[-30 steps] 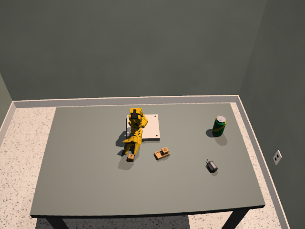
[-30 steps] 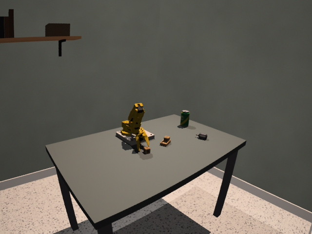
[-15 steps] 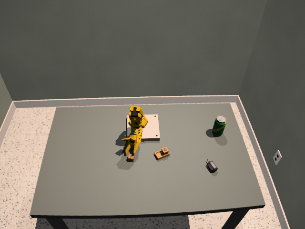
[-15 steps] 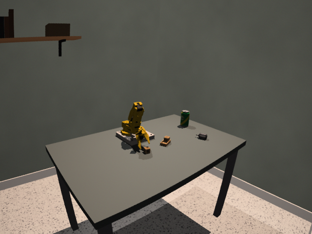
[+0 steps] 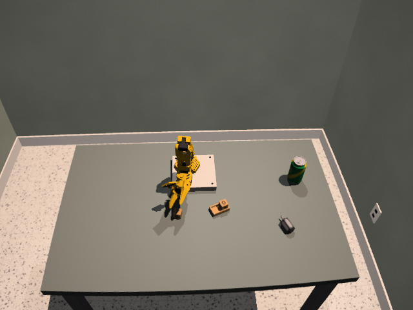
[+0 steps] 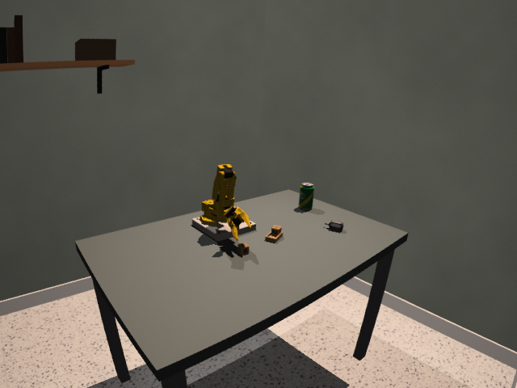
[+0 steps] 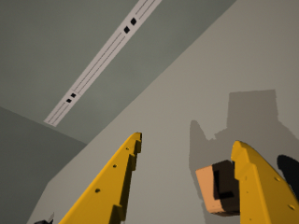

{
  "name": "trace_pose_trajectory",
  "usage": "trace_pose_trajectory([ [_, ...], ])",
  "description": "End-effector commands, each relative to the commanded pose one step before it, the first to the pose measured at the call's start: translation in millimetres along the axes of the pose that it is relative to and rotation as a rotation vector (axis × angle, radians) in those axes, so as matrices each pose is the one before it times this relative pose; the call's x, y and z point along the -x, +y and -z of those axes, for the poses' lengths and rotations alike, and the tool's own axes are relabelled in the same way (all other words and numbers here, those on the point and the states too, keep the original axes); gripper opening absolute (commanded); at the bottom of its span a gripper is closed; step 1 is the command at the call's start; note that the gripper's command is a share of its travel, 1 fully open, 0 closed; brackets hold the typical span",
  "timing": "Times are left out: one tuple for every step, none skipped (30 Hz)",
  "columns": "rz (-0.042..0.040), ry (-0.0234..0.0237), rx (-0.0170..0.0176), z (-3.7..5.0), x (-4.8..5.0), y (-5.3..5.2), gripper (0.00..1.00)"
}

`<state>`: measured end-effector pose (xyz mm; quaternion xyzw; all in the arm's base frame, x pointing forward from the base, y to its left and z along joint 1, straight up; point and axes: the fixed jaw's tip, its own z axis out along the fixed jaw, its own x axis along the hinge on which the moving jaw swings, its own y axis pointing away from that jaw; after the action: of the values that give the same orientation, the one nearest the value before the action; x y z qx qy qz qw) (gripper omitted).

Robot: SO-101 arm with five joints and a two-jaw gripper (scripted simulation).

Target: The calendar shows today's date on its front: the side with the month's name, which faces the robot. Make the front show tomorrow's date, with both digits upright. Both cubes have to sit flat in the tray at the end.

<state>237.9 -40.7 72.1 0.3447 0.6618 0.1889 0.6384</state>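
A wooden calendar tray (image 5: 213,210) (image 6: 270,239) lies on the table in front of the arm's base. One cube (image 5: 222,203) (image 6: 275,229) sits in its right slot with a 0 on top; the left slot is empty. The second cube (image 5: 177,213) (image 6: 243,249) (image 7: 211,189) lies on the table left of the tray, tilted in the wrist view, with a dark face turned to the camera. My gripper (image 5: 174,205) (image 6: 236,234) (image 7: 187,142) hangs just above this cube with its jaws apart. The cube shows beside the right jaw, partly hidden by it, not clamped.
A green can (image 5: 296,170) (image 6: 305,196) stands at the far right. A small black object (image 5: 286,225) (image 6: 335,225) lies right of the tray. The arm stands on a pale base plate (image 5: 206,172) (image 6: 207,228). A wall shelf (image 6: 62,65) hangs high at the left.
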Motion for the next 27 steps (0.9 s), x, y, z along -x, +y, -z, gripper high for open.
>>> trace_pose_trajectory([
  [0.18424,0.05950,-0.04125,-22.624,8.815,11.69,0.35],
  [0.01557,0.00460,-0.00328,-0.033,-1.515,-1.23,0.35],
  [0.01033,0.00105,-0.00033,0.267,-1.163,-0.97,0.35],
  [0.01268,0.00094,-0.00001,-0.134,-0.688,-0.59,0.35],
  [0.01435,0.00125,-0.00002,-0.383,-0.443,-0.38,0.35],
  [0.00000,0.00000,0.00000,0.000,0.000,0.00,0.35],
  [0.00000,0.00000,0.00000,0.000,0.000,0.00,0.35],
  [0.04351,0.01098,-0.00654,-2.767,0.035,0.02,0.35],
  [0.01557,0.00223,-0.00035,-0.466,-0.412,-0.29,0.35],
  [0.01595,0.00270,-0.00048,-0.517,-0.342,-0.23,0.35],
  [0.01654,0.00313,-0.00057,-0.559,-0.295,-0.18,0.35],
  [0.01693,0.00348,-0.00063,-0.581,-0.262,-0.14,0.35],
  [0.01721,0.00377,-0.00065,-0.579,-0.237,-0.12,0.35],
  [0.01734,0.00402,-0.00065,-0.566,-0.225,-0.09,0.35],
  [0.01742,0.00422,-0.00062,-0.540,-0.212,-0.08,0.35],
  [0.01745,0.00439,-0.00057,-0.511,-0.207,-0.07,0.35],
  [0.01744,0.00454,-0.00052,-0.480,-0.200,-0.06,0.35],
  [0.01743,0.00466,-0.00045,-0.442,-0.192,-0.04,0.35],
  [0.01741,0.00476,-0.00036,-0.406,-0.187,-0.04,0.35],
  [0.01738,0.00483,-0.00029,-0.368,-0.182,-0.03,0.35],
  [0.01735,0.00492,-0.00020,-0.331,-0.176,-0.02,0.35],
  [0.01733,0.00496,-0.00012,-0.295,-0.169,-0.01,0.35],
  [0.00000,0.00000,0.00000,0.000,0.000,0.00,0.35],
  [0.00000,0.00000,0.00000,0.000,0.000,0.00,0.35],
  [0.04998,0.01743,-0.00428,-1.399,-0.413,-0.16,0.35],
  [0.01625,0.00515,0.00022,-0.139,-0.164,0.00,0.35],
  [0.01642,0.00507,0.00032,-0.118,-0.143,0.01,0.35],
])
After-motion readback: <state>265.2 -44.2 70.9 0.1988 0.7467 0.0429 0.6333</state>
